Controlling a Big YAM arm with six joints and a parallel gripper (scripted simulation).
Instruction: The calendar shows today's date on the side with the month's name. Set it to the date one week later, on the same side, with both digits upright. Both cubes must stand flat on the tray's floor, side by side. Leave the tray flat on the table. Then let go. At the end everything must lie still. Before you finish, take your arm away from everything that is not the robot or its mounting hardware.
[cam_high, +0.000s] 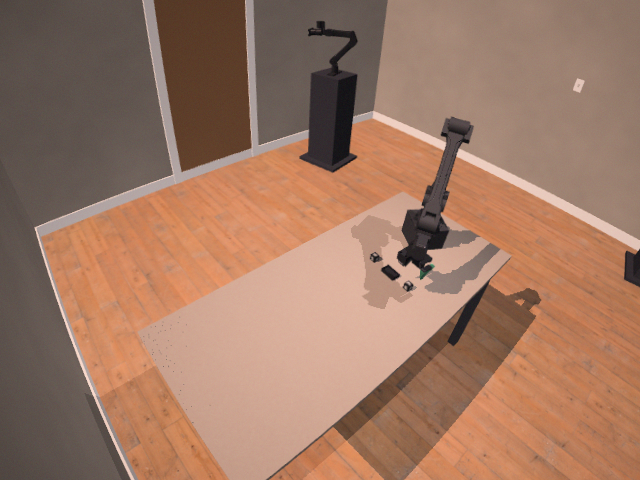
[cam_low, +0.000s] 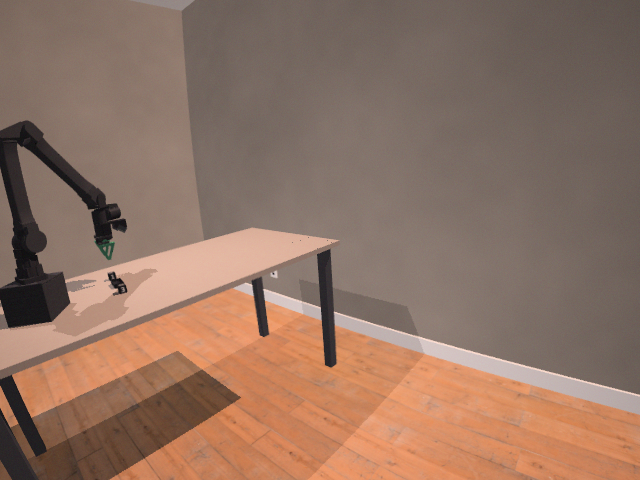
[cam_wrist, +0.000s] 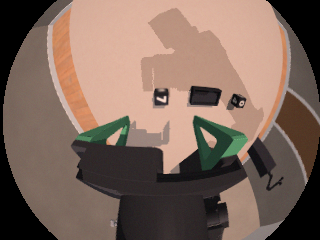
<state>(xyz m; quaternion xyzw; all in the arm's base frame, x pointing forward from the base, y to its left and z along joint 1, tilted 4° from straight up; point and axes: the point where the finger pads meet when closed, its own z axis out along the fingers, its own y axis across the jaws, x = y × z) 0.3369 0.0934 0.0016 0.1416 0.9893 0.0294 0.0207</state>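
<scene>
My gripper (cam_low: 108, 257) (cam_wrist: 161, 119) is wide open and empty, raised above the table. Its green fingers point down in the exterior view. One dark cube (cam_high: 408, 285) (cam_low: 112, 275) (cam_wrist: 161, 97) stands on the table ahead of the fingers, showing a white digit like a 7 in the wrist view. The small black tray (cam_high: 390, 272) (cam_wrist: 205, 95) lies on the table with its hollow up and no cube in it. The other dark cube (cam_high: 374, 256) (cam_low: 122, 288) (cam_wrist: 238, 101) lies beside the tray, turned at an angle; its digit is too small to read. The month's name is not legible.
The light table (cam_high: 268, 335) (cam_low: 206, 268) (cam_wrist: 115, 40) bears the arm's dark base (cam_high: 410, 227) (cam_low: 36, 302) close behind the cubes. The arm's shadows fall around the cubes and tray. Another arm on a dark pedestal (cam_high: 330, 118) stands away from the table.
</scene>
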